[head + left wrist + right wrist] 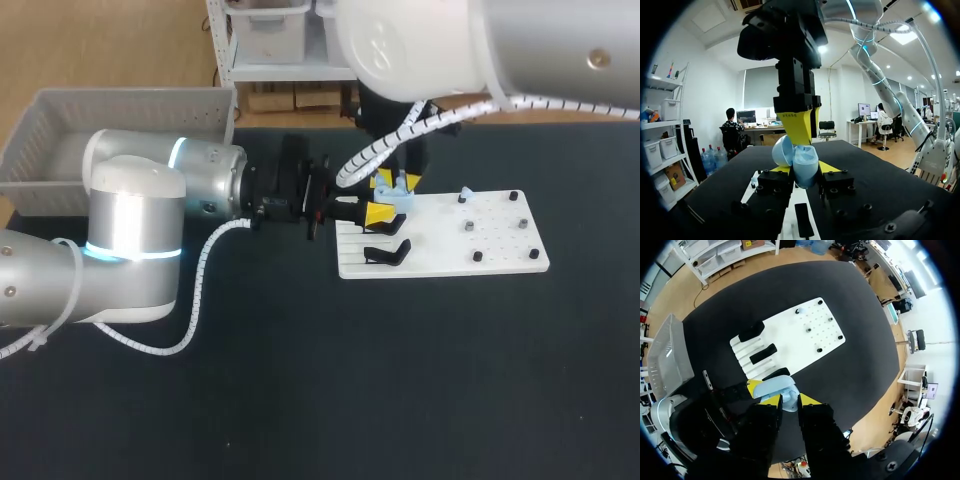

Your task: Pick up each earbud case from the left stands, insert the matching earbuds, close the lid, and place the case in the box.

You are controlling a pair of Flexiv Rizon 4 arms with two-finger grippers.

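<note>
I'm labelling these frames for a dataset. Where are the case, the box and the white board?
case point(799, 162), left wrist view, on its light blue body.
box point(130, 110), head view, on its far wall.
board point(500, 240), head view, on a bare patch between pegs.

- light blue case point(397, 183) point(799, 161) point(776, 388), lid flipped open, up over the white board's point(500, 240) left edge
- black stands point(388, 252) point(763, 354) along that same edge
- tiny blue earbud point(465, 192) near the board's back edge
- grey box point(130, 97), desk's point(400, 400) back-left corner
</note>
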